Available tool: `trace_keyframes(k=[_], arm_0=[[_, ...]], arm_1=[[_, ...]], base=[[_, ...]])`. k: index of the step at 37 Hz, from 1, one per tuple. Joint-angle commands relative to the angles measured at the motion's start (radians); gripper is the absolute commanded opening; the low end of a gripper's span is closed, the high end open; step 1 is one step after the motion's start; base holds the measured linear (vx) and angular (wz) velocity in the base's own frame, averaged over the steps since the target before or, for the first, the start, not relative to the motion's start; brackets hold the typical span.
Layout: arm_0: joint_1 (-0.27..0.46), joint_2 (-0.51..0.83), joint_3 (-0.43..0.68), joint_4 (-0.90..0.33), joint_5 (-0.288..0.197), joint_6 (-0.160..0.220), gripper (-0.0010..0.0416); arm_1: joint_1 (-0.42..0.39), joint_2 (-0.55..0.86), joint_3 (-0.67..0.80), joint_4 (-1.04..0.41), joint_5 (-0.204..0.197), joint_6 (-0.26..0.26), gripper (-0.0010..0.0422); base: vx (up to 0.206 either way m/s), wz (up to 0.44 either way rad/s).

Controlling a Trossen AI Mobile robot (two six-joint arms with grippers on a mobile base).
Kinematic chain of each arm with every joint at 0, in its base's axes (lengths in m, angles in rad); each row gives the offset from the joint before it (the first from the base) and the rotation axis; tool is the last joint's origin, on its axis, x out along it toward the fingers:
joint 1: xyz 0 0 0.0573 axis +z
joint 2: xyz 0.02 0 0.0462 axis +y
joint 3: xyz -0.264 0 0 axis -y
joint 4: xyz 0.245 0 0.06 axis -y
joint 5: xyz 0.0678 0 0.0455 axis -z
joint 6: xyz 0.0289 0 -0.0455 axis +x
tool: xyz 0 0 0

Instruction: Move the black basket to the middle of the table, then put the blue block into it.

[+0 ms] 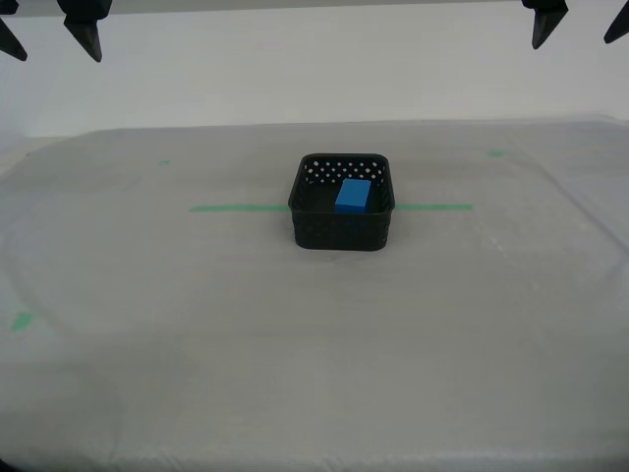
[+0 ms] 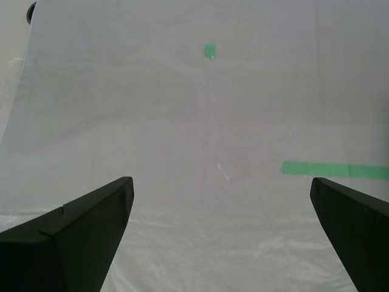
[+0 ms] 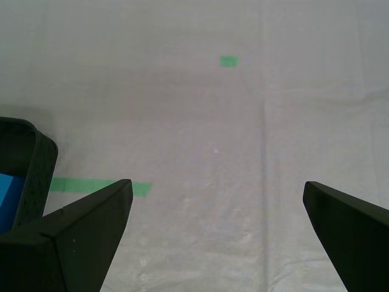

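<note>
My first gripper point(image 3: 216, 240) has its jaws spread wide with nothing between them but bare sheeting, and my second gripper point(image 2: 219, 237) is the same, gaping over the table point(image 1: 147, 374) and holding nothing. Both hang high above the surface, well apart from anything they could knock. Past the first gripper's jaws lie a strip of green tape line point(image 3: 97, 185) and a small green tape mark point(image 3: 229, 61); the second wrist view shows another piece of the line and a small mark too. At the edge of the first wrist view the black basket point(image 3: 33, 170) shows a rounded corner, with a sliver of the blue block point(image 3: 11, 201) inside. In the exterior view the black basket point(image 1: 342, 202) stands upright about the middle of the table, astride the green line, and the blue block point(image 1: 353, 195) lies within its walls, leaning a little toward the side nearer the exterior view's right. To my judgement the work looks finished, so the chief risk is meddling: any fresh descent by an arm could clip the rim and shove or tip the light basket off centre, spilling the block. The loose sheeting might also drag and shift the basket if a fingertip catches it. No brand, label or writing can be read anywhere in these views.
</note>
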Motion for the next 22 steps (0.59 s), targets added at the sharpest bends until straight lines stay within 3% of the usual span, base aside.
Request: trace_keyframes(k=[1, 22], arm_0=[[0.001, -0.001, 0.0, 0.001, 0.0, -0.001, 0.0394], [0.001, -0.001, 0.0, 0.001, 0.0, 0.0, 0.0394]], arm_1=[[0.0, 0.0, 0.0, 0.0, -0.001, 0.005, 0.04], [0.0, 0.0, 0.0, 0.0, -0.001, 0.005, 0.04]], base=[[0.0, 0.0], [0.0, 0.0]])
